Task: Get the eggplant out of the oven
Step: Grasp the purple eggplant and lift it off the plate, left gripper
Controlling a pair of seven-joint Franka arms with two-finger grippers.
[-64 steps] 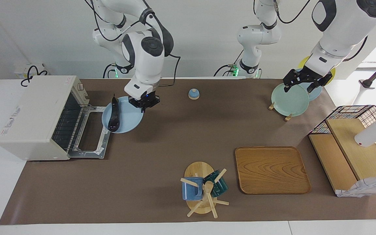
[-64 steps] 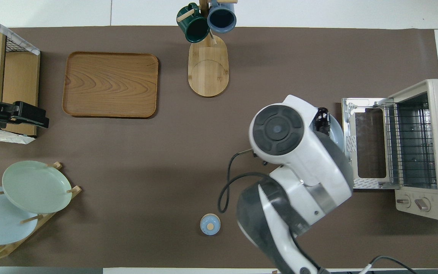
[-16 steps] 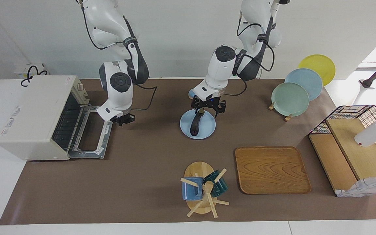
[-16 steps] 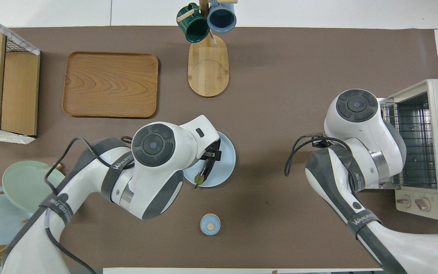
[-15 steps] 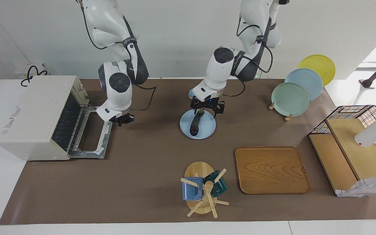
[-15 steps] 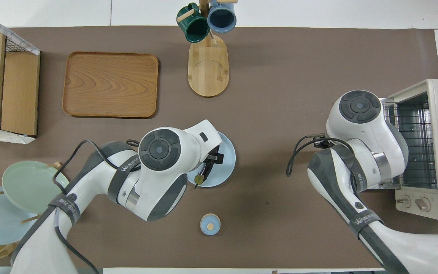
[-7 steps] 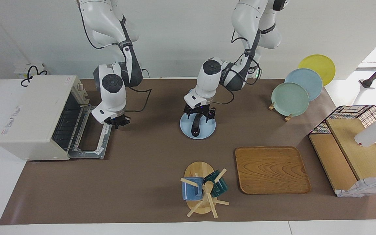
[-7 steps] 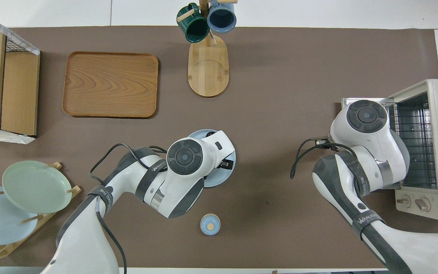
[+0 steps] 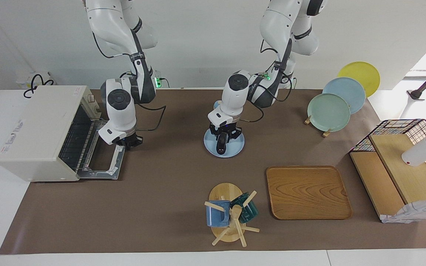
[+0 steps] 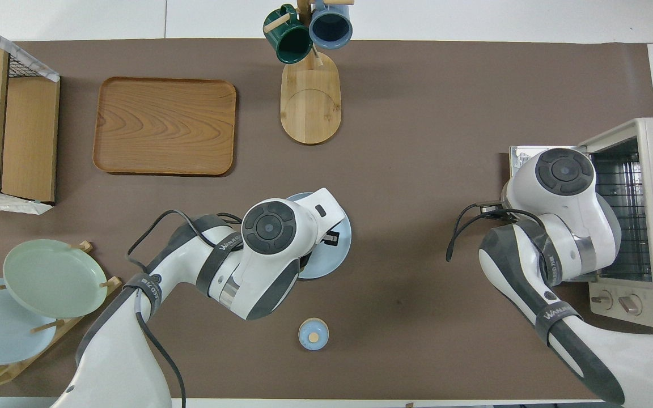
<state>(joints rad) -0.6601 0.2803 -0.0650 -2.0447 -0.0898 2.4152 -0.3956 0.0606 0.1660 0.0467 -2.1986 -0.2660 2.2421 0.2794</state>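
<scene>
Left gripper [image 9: 225, 136] fingers are closing around the eggplant [image 9: 220, 146] on the blue plate [image 9: 236, 149], mid-table; its stem end's hidden. Right gripper [image 9: 129, 142] is closed over the oven [image 9: 39, 129] door.

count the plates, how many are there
4. Three stand in the rack at the left arm's end: yellow plate, light blue plate, green plate. The blue plate mid-table carries the eggplant.

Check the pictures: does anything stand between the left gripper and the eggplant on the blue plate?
Nothing visible does. The left gripper is down on the eggplant, which lies on the blue plate, fingers closing around it.
</scene>
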